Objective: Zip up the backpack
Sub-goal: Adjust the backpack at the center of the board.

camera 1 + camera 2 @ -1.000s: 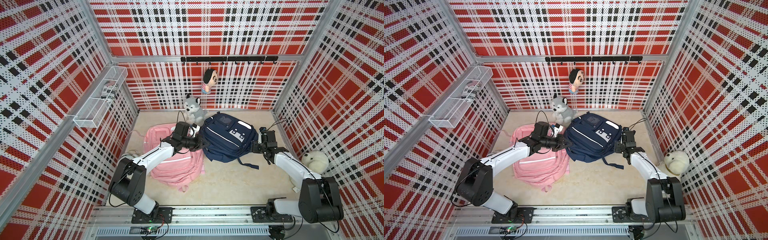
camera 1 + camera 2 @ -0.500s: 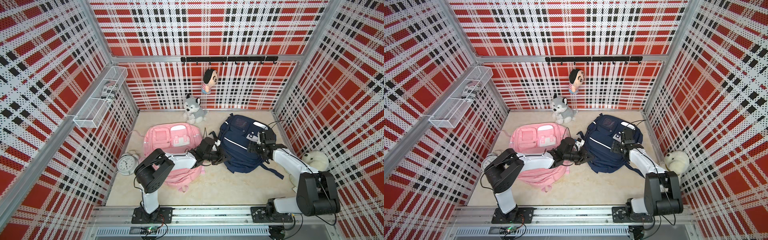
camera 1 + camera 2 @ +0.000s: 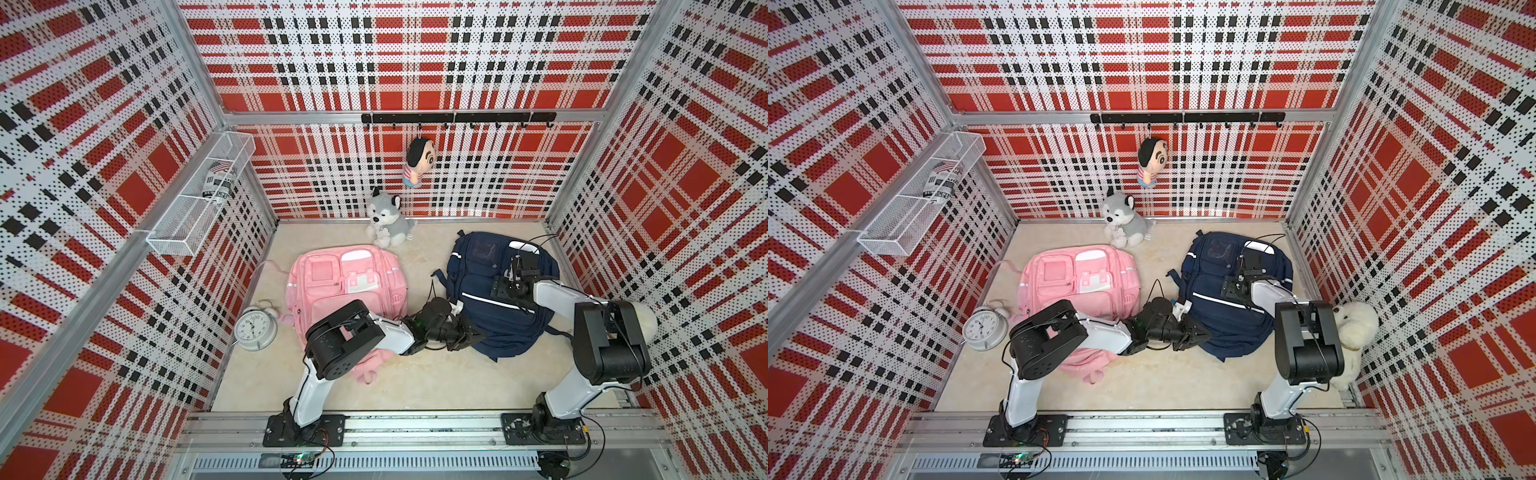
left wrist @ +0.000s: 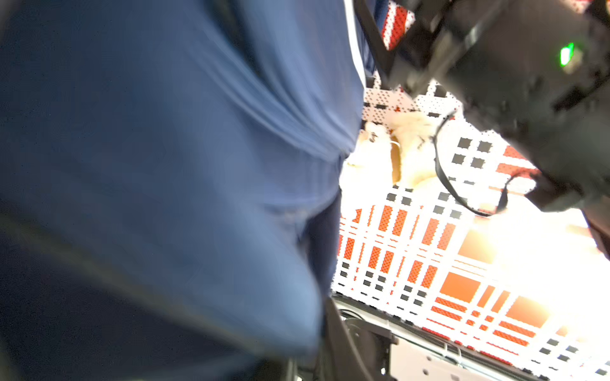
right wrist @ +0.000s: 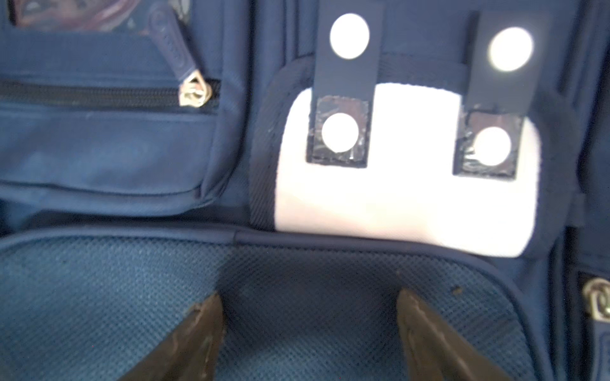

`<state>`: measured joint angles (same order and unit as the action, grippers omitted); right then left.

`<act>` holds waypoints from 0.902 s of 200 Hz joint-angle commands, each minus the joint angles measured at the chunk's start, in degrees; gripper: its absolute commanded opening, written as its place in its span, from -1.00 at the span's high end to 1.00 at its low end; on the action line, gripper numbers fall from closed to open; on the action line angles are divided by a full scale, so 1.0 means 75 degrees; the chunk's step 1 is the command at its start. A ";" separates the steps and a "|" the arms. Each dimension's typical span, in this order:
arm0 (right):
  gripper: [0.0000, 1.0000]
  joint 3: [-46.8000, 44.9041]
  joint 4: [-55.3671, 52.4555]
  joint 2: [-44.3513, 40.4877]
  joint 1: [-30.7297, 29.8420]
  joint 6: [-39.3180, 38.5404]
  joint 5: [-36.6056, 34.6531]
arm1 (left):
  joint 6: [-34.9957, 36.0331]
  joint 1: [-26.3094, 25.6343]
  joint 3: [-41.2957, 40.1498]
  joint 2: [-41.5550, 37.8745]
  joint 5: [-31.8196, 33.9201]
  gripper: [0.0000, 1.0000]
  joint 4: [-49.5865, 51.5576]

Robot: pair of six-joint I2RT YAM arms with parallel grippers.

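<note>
Two backpacks are lying flat on the beige floor [image 3: 415,374], and they're the biggest things out here. The navy backpack [image 3: 478,266] is sitting on the right side, soft woven fabric with white piping. The pink backpack [image 3: 345,282] is lying just beside it on the left, padded and boxy.

One long wire basket [image 3: 195,208] of white mesh is hanging on the left wall, and one black hook rail [image 3: 457,118] is running across the back wall.

Three soft toys are showing. A fluffy grey husky plush [image 3: 388,222] is sitting at the back, a woolly white plush [image 3: 1358,328] is tucked in by the right wall, and a doll [image 3: 417,162] is dangling from the rail. One round white alarm clock [image 3: 254,328] is resting beside the pink bag.

The left gripper [image 3: 471,334] is pressing in at the navy bag's near left edge. Its wrist view is smearing into blue blur, so I cannot tell how its jaws are standing. The right gripper [image 5: 307,297] is hovering over the bag's top with its jaws spread apart, nothing between them but a dimpled mesh panel [image 5: 99,280].

Four round white snaps [image 5: 349,35] are gleaming, and two brassy zipper pulls [image 5: 194,92] are glinting on the navy fabric.
</note>
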<state>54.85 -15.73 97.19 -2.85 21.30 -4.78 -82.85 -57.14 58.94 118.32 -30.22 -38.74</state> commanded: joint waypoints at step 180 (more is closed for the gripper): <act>-0.68 0.0186 0.1533 -0.0534 -0.4143 0.2329 0.2840 | 0.5376 0.2603 -0.0795 -0.5799 0.4963 -0.96 0.7197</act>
<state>54.89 -7.99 86.35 -28.49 34.85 10.92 -48.18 -45.17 58.48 82.54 -1.30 6.92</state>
